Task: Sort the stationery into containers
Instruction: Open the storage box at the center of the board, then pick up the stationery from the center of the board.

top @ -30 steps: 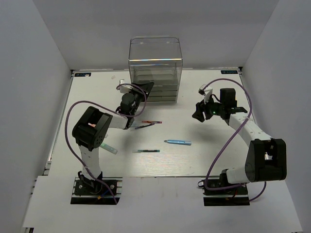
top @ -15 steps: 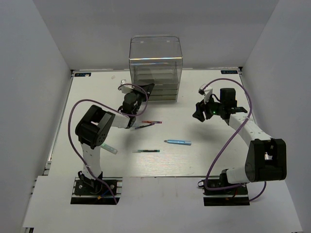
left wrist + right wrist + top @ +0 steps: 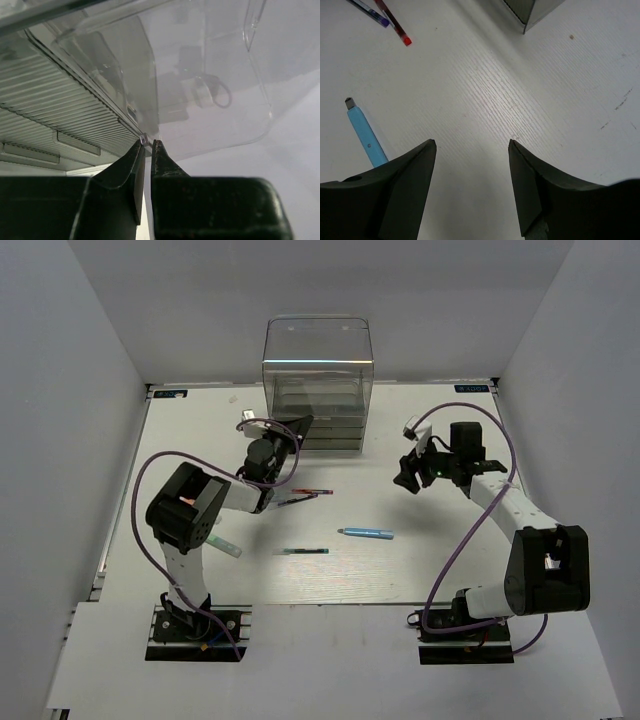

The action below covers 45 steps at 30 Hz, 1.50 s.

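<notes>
**Q.** What bounds the field?

**A.** The white table (image 3: 200, 450), walled on three sides. At its far edge stands the container (image 3: 318, 370), a clear box of stacked drawers with the fronts facing me. Bare tabletop lies on either side of it.

**Q.** Where are your tools?

**A.** My left gripper (image 3: 148, 145) is near the middle of the drawer stack's front. Its jaws are drawn almost together and appear to pinch the thin clear edge of a drawer (image 3: 210, 115), though I cannot confirm firm contact. My right gripper (image 3: 472, 145) hangs over bare table right of the box, jaws wide apart and holding nothing.

**Q.** And the stationery?

**A.** All that I can see lies on the table.
- **Light blue stick (image 3: 366, 533):** it lies mid-table with its long axis left to right, nearer my right arm.
- **Thin dark pen (image 3: 302, 551):** it lies parallel to the stick, closer to me.
- **Red pen (image 3: 312, 491) and dark blue pen (image 3: 298, 501):** they lie side by side near my left forearm.
- **Pale green stick (image 3: 226, 547):** it sits beside my left arm's lower link.

**Q.** On which relation does the coming move turn?

**A.** In my judgement, the drawer must slide toward me, along its depth. The red and dark blue pens lie near that path, so room in front is limited. For the blue stick, my right jaws should straddle it across its long axis.
</notes>
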Tool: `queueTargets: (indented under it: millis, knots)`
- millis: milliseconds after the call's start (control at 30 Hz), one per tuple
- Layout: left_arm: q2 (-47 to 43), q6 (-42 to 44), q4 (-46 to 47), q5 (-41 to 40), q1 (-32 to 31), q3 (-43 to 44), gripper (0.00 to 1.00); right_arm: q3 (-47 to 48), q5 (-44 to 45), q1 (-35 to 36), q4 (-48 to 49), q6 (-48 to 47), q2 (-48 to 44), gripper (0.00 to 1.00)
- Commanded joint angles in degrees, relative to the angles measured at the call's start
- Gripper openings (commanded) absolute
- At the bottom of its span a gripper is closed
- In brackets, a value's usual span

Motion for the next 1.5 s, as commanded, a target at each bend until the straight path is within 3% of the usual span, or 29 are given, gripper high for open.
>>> queueTargets:
  millis: [0, 400, 567, 1200, 1333, 1433, 1467]
  knots:
    - [-5.66, 2.21, 1.39, 2.07, -0.29, -0.85, 0.0, 0.68, -4.16, 1.38, -1.95, -5.23, -1.22, 0.67]
    - [-9.88, 2.21, -0.19, 3.22, -0.82, -1.38, 0.0, -3.1, -2.95, 9.46, -5.39, -17.63, 0.36, 0.73]
    - [-10.5, 2.74, -0.19, 3.22, -0.82, -0.85, 0.0, -8.11, 3.37, 12.72, -1.0, -16.67, 1.24, 0.73]
    - [-14.54, 3.27, -0.72, 2.7, -0.82, -1.38, 0.0, -15.15, 9.98, 19.14, 2.0, -20.89, 1.95, 0.74]
    - [-15.16, 3.79, -0.72, 2.69, -0.82, -1.38, 0.0, -16.11, 10.86, 19.67, 1.12, -23.34, 1.6, 0.68]
    - [-15.69, 3.8, -0.72, 2.69, -0.82, -1.38, 0.0, -17.16, 11.47, 19.67, -0.2, -25.19, 0.81, 0.59]
    - [-15.69, 3.8, -0.72, 2.69, -0.82, -1.38, 0.0, -17.78, 11.56, 19.67, -0.03, -26.41, 0.72, 0.51]
